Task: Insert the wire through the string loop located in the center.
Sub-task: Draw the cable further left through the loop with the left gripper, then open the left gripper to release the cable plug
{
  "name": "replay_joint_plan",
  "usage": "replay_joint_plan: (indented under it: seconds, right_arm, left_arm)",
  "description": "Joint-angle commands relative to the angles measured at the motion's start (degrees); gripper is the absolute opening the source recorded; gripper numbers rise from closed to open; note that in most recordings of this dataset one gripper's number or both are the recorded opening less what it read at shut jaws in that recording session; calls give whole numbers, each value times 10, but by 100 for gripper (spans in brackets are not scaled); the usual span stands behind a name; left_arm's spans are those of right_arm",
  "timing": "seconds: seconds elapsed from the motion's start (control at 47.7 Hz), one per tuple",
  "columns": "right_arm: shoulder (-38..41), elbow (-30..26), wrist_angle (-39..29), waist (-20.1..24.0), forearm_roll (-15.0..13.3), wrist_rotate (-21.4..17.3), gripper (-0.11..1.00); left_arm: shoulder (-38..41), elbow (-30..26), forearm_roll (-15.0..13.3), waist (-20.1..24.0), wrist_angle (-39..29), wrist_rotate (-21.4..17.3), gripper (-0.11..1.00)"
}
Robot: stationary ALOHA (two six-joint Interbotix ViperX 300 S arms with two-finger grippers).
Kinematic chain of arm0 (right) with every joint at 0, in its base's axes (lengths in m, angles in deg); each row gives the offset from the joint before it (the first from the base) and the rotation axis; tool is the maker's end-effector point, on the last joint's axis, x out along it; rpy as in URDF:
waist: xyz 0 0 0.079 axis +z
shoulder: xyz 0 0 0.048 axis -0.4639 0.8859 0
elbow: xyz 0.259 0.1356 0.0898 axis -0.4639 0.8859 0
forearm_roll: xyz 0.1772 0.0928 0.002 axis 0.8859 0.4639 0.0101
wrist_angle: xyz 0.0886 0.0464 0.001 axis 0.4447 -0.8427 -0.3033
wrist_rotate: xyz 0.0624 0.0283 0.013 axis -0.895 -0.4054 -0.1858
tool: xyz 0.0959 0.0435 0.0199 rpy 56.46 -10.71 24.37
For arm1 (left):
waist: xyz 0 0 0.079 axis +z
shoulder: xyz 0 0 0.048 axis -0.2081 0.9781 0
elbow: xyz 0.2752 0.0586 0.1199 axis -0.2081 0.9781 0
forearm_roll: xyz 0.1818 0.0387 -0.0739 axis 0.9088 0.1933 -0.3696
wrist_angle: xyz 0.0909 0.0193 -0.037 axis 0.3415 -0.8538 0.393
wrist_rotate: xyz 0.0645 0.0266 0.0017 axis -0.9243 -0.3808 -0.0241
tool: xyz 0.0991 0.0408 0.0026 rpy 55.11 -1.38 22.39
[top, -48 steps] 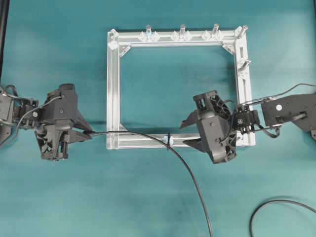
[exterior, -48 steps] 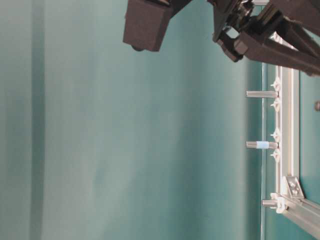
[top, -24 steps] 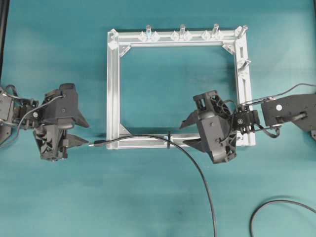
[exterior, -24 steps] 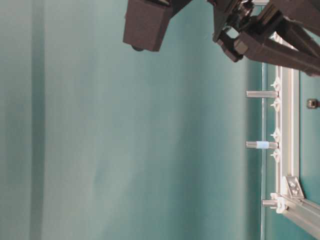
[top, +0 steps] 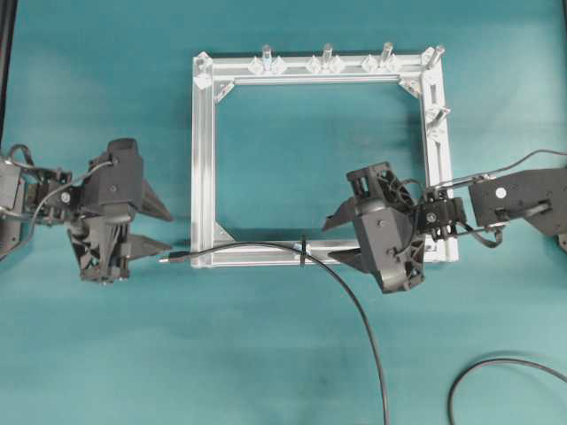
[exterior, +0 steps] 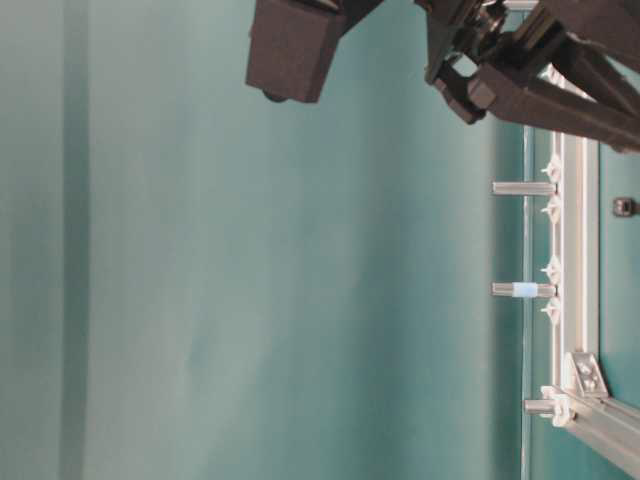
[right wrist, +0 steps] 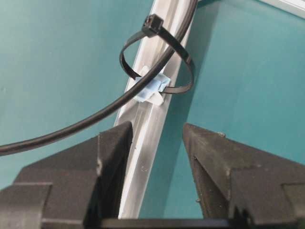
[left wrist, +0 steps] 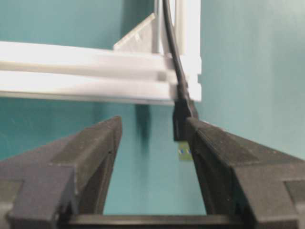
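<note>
The black wire (top: 257, 245) runs up from the table's front edge and passes through the zip-tie loop (top: 303, 251) on the near bar of the silver frame (top: 203, 159). It then lies along that bar, and its plug (top: 174, 258) rests on the table just left of the frame's corner. My left gripper (top: 168, 232) is open, with the plug (left wrist: 180, 124) below the tip of its right finger and not clamped. My right gripper (top: 333, 241) is open, astride the bar (right wrist: 143, 143) just short of the loop (right wrist: 152, 23), with the wire (right wrist: 95, 117) threaded through it.
Silver upright pegs (top: 327, 55) stand along the frame's far bar and on its right bar (top: 438, 113). More black cable curls on the table at the front right (top: 496, 361). A dark post runs down the left edge (top: 7, 53).
My left gripper has opened and let go of the wire. The wire's end has dropped to the table by the frame's corner. The right arm has not moved.
</note>
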Motion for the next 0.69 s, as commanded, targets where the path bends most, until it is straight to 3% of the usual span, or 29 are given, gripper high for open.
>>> replay_joint_plan:
  seconds: [0.0,0.671]
  right_arm:
    - [-28,-8,3,-1,-1,0,51]
    - [-128,21,2,-35,-1,-1,51]
  left_arm:
    - [-13,-14,2,10,2,-11,58]
    - [-86,-18,2,49,2,-73,57]
